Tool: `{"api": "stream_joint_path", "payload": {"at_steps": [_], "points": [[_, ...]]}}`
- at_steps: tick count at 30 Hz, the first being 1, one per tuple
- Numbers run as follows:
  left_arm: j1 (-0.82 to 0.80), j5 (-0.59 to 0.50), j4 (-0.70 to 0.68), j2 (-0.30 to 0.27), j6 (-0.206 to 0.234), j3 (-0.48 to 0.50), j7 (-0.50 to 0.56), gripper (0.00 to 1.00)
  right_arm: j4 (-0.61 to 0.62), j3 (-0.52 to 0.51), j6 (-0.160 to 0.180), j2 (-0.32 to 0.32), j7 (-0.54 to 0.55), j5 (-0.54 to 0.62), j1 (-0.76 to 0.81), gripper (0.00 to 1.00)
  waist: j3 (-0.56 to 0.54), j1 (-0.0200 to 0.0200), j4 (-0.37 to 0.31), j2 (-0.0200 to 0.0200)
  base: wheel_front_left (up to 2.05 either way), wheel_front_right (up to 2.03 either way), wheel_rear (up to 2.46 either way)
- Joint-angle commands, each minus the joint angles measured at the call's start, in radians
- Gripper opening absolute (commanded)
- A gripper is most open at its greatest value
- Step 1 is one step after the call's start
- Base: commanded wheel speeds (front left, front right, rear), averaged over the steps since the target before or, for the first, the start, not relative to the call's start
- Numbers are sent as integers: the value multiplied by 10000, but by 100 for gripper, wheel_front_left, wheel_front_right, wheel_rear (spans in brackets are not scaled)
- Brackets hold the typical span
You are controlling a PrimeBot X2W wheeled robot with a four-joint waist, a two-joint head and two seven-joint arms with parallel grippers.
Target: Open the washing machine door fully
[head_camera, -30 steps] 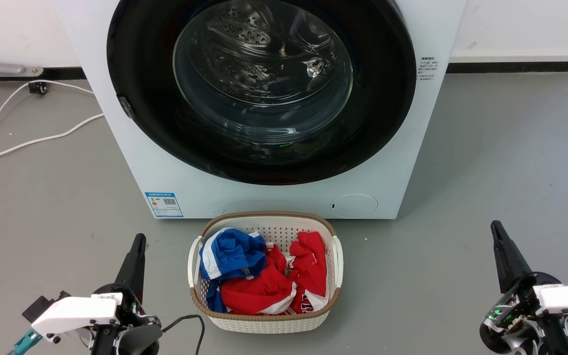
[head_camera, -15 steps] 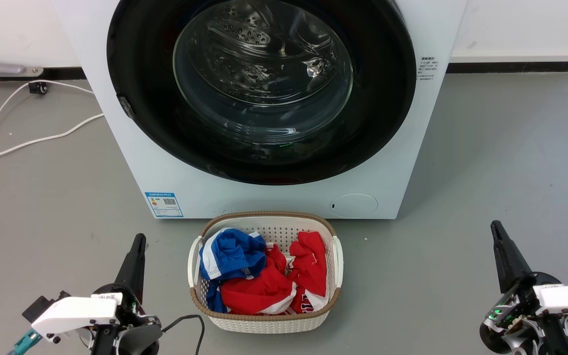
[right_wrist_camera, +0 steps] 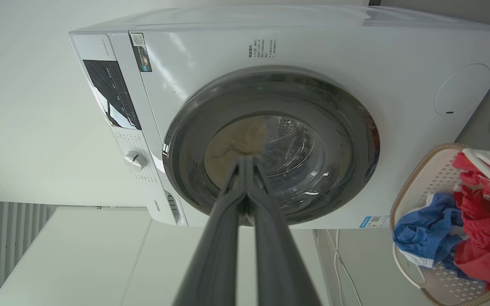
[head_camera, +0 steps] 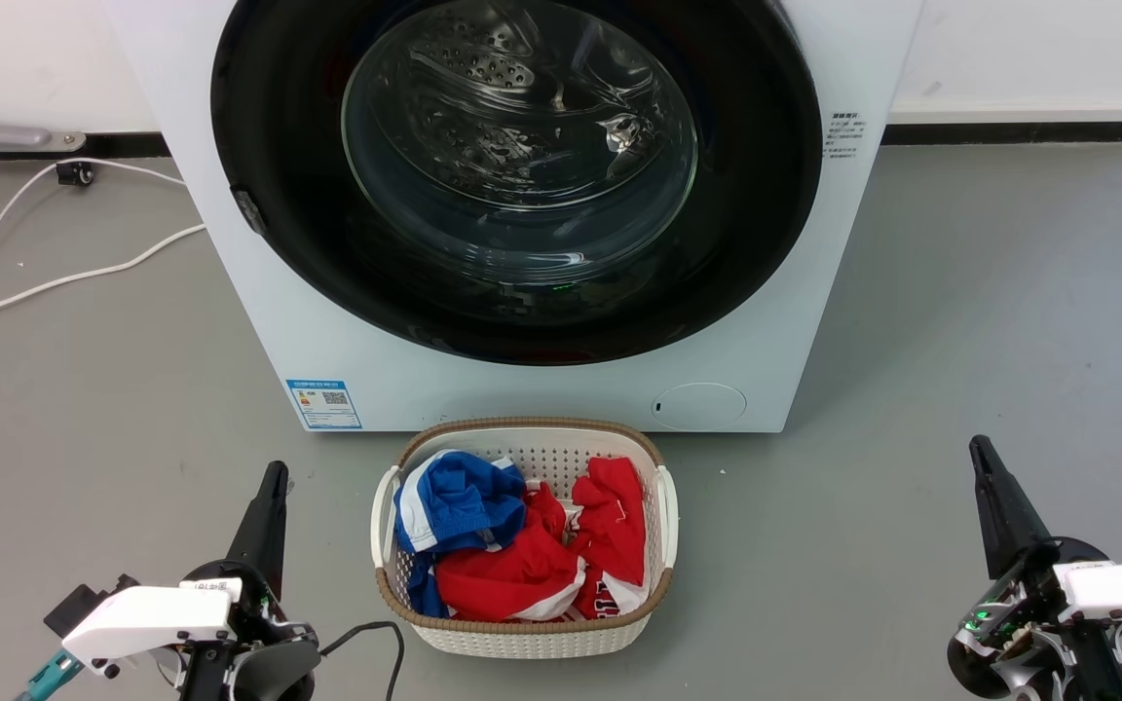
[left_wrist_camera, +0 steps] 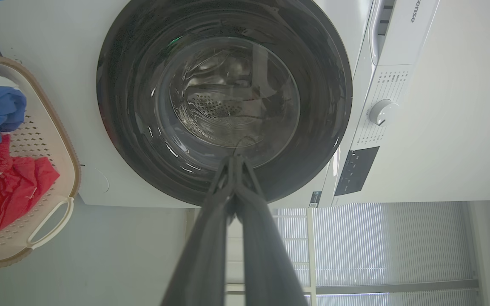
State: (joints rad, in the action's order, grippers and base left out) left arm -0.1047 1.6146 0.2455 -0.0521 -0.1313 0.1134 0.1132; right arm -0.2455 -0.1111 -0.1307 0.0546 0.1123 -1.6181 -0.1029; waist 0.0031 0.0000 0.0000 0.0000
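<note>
The washing machine door [head_camera: 517,185] sits shut against the white machine front [head_camera: 298,331] (glass bowl facing the robot). Left end effector [head_camera: 275,475] and right end effector [head_camera: 978,448] flank the laundry basket [head_camera: 522,638] above the floor [head_camera: 960,321], fingers pressed together, gripping nothing.
</note>
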Motion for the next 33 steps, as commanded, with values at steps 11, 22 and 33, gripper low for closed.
{"api": "stream_joint_path", "payload": {"at_steps": [11,22,33], "points": [[13,-2,26,2,2,-8,-11,100,-27,-2,0,-4,-9,3,19,100,0,0,0,0,0,0,0],[349,-528,-128,26,6,-100,-442,100,-113,-5,1,-22,-431,555,387,100,9,0,7,0,0,0,0],[415,-2938,-828,24,405,-195,-949,100,606,-54,0,-24,-938,3026,525,100,32,0,16,0,0,0,0]]}}
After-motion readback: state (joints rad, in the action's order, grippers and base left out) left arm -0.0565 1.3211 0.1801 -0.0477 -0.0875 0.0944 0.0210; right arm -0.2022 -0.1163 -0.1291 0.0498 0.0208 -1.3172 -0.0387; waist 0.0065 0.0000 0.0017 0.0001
